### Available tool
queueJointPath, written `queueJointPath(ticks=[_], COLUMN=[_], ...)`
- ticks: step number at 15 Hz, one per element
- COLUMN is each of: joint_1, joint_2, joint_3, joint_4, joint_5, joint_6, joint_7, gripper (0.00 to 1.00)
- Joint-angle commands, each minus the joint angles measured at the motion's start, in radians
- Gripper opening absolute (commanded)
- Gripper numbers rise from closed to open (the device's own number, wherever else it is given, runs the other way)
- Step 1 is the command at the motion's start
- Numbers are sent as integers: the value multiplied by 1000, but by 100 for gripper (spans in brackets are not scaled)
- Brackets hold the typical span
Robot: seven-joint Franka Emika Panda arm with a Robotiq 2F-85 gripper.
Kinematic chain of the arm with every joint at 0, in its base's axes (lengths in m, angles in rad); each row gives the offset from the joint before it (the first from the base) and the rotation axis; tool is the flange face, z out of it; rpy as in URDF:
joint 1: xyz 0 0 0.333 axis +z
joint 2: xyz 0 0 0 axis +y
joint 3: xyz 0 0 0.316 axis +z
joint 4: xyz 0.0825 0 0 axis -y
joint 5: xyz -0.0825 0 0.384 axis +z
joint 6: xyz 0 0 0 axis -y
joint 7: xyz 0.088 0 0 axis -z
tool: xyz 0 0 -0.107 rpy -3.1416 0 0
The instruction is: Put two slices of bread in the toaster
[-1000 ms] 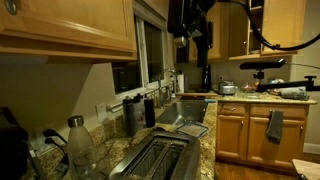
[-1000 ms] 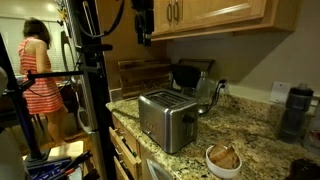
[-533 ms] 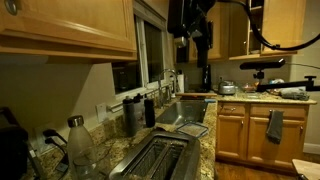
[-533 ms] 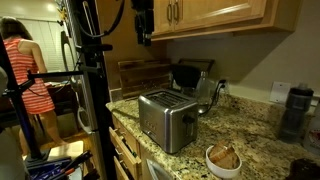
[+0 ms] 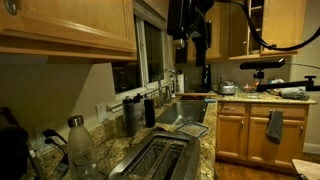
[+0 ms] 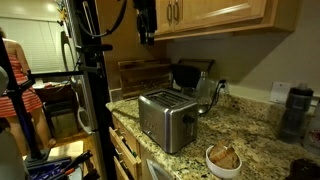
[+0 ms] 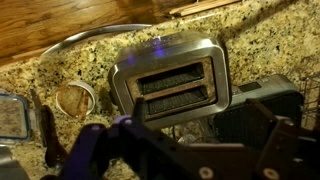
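Observation:
The brushed-steel toaster (image 6: 167,118) stands on the granite counter, and both dark slots show empty in the wrist view (image 7: 170,80). It also shows at the bottom of an exterior view (image 5: 160,160). Brown slices of bread (image 6: 224,156) lie in a small white bowl (image 6: 210,162) in front of the toaster, to its left in the wrist view (image 7: 73,98). My gripper (image 6: 147,38) hangs high above the counter by the upper cabinets (image 5: 192,40). It is open and empty, with its two dark fingers (image 7: 85,150) wide apart above the toaster's front edge.
A black appliance (image 6: 187,77) stands behind the toaster, and a dark blender cup (image 6: 292,110) at the far end. A sink (image 5: 185,112), a silvery tray (image 5: 192,128), dark bottles (image 5: 135,112) and a glass bottle (image 5: 78,145) line the counter. A person (image 6: 10,95) stands beyond the arm's frame.
The person in the striped dress has walked to the left, almost out of the picture. The arm and the gripper have not moved.

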Motion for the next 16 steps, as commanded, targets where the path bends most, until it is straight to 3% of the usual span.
queueJointPath(ticks=[1,9,16], joint_1=[-27,-104,-193], joint_2=[-12,-38,-57], joint_3=[7,-5,-56], joint_4=[-22,-113,-243], joint_5=[-52,-149,-210], joint_6=[46,129,209], joint_7=[42,163,237], gripper=[100,100,100])
